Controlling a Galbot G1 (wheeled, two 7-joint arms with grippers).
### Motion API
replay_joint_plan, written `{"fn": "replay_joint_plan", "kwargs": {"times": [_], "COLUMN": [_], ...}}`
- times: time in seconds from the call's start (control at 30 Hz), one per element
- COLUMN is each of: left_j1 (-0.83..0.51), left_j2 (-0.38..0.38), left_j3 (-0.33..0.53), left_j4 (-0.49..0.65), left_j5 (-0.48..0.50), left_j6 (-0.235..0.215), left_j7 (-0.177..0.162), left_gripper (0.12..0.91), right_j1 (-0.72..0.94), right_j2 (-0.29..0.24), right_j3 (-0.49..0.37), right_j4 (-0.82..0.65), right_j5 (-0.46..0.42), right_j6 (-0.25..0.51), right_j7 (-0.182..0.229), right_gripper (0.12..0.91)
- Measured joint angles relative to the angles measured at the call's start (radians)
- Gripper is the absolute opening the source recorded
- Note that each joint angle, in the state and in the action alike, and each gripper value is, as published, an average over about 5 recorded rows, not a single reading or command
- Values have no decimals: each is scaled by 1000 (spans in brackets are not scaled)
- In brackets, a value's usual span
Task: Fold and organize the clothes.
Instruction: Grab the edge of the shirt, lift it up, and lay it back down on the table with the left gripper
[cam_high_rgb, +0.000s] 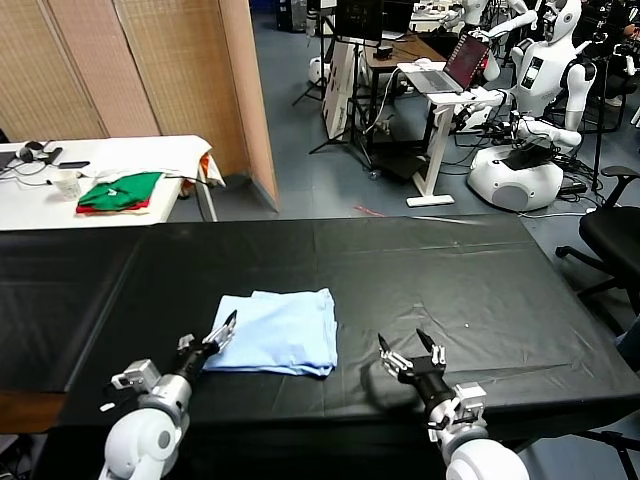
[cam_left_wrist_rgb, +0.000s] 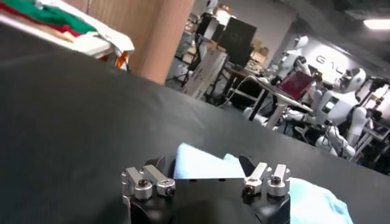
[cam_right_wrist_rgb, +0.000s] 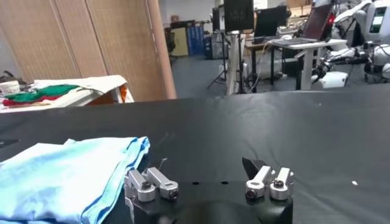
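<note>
The clothes are one pale light-blue T-shirt (cam_high_rgb: 280, 332), folded into a rough rectangle on the black table (cam_high_rgb: 450, 270), left of centre near the front. My left gripper (cam_high_rgb: 215, 335) stands open at the shirt's near-left edge, its jaws above the table just short of the fabric, nothing clamped. In the left wrist view the shirt (cam_left_wrist_rgb: 317, 201) lies just beyond the open left gripper (cam_left_wrist_rgb: 203, 164). My right gripper (cam_high_rgb: 402, 342) is open over bare table, to the right of the shirt. The right wrist view shows the shirt (cam_right_wrist_rgb: 67, 170) off to one side of the right gripper (cam_right_wrist_rgb: 204, 165).
A white side table (cam_high_rgb: 40, 200) at the back left carries green and red garments (cam_high_rgb: 120, 190). A wooden partition (cam_high_rgb: 150, 70) stands behind it. Other robots (cam_high_rgb: 530, 150), desks and an office chair (cam_high_rgb: 615, 235) are beyond the table's far right.
</note>
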Motion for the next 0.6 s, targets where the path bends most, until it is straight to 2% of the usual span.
{"fn": "replay_joint_plan", "kwargs": {"times": [0.07,0.17,0.5,0.6], "left_j1": [1,4,4,7], "left_j2": [-2,-4,-17,-13], "left_j3": [-1,-1,-6,-11], "left_j4": [7,13,10,-3], "left_j5": [-4,-13,-89,-70], "left_j6": [-1,-2,15,20], "left_j7": [0,0,-20,-24], "left_gripper": [903,840,267,181], "right_j1": [0,0,-4,-8], "right_j2": [1,2,9,9], "right_j3": [0,1,0,1], "right_j4": [1,1,-1,-2], "right_j5": [0,0,-4,-4], "right_j6": [0,1,7,8], "right_j7": [0,1,3,3], "right_gripper": [907,907,907,907]}}
